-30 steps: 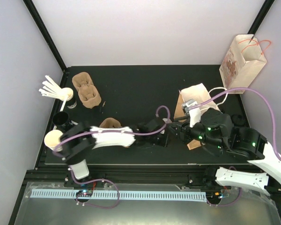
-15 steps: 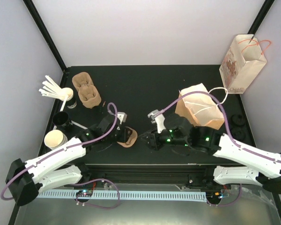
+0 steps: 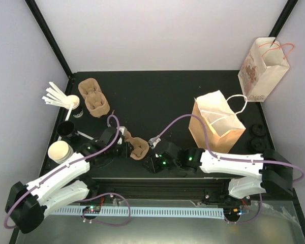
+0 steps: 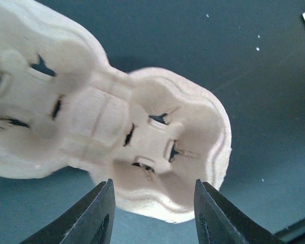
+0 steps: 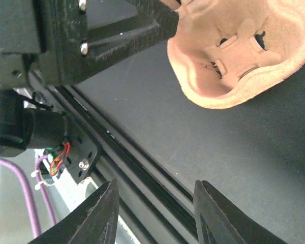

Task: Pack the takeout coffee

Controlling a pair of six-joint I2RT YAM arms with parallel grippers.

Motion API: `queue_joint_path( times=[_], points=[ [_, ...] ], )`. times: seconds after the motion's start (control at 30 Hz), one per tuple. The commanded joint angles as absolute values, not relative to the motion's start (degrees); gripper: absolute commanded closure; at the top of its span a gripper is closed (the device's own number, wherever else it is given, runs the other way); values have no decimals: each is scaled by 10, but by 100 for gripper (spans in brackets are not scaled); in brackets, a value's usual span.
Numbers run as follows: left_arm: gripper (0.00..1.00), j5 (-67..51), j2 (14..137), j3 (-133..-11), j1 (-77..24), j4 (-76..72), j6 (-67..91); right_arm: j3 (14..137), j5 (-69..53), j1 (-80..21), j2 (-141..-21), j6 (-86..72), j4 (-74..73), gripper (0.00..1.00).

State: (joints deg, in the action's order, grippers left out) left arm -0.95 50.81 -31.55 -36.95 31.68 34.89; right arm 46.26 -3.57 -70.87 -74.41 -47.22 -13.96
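The takeout coffee, a cream paper cup (image 3: 60,151), stands at the table's left edge, apart from both grippers. A brown two-hole cup carrier (image 3: 138,147) lies near the front middle. My left gripper (image 3: 125,148) is open right at its left end. In the left wrist view the carrier (image 4: 142,137) fills the frame, its rounded end just ahead of the open left gripper (image 4: 153,213). My right gripper (image 3: 151,162) is open and empty to the carrier's lower right. In the right wrist view the right gripper (image 5: 155,213) hangs over the table's front rail, with the carrier (image 5: 239,56) above.
An open brown paper bag (image 3: 216,125) stands right of centre. A second bag (image 3: 262,68) stands at the far right corner. White stirrers (image 3: 54,94), a black round holder (image 3: 66,129) and a second carrier (image 3: 94,99) sit at the left. Small black round things (image 3: 257,131) lie at the right edge.
My left gripper has come back from beside the bag to the carrier near the front middle. The right arm left the bag, which now stands upright and open, and swung left toward the carrier.
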Motion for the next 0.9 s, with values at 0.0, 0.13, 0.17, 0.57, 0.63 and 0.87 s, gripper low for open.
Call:
queue_joint_path(
  times=[0.0, 0.13, 0.17, 0.57, 0.63, 0.87],
  points=[
    [53, -92, 545, -324, -367, 296, 343, 451, -25, -692, -777, -487, -75, 56],
    [48, -129, 585, -327, -373, 255, 337, 420, -38, -668, -797, -497, -36, 57],
    [47, -130, 594, -330, -377, 250, 330, 411, -37, -665, -799, -500, -30, 57],
    [42, 41, 784, -471, -509, 352, 252, 304, -1, -651, -794, -561, 33, 59],
    [42, 48, 806, -483, -516, 356, 249, 293, 0, -650, -794, -564, 37, 60],
    [43, 72, 845, -510, -521, 385, 238, 277, 11, -649, -780, -563, 29, 60]
  ],
)
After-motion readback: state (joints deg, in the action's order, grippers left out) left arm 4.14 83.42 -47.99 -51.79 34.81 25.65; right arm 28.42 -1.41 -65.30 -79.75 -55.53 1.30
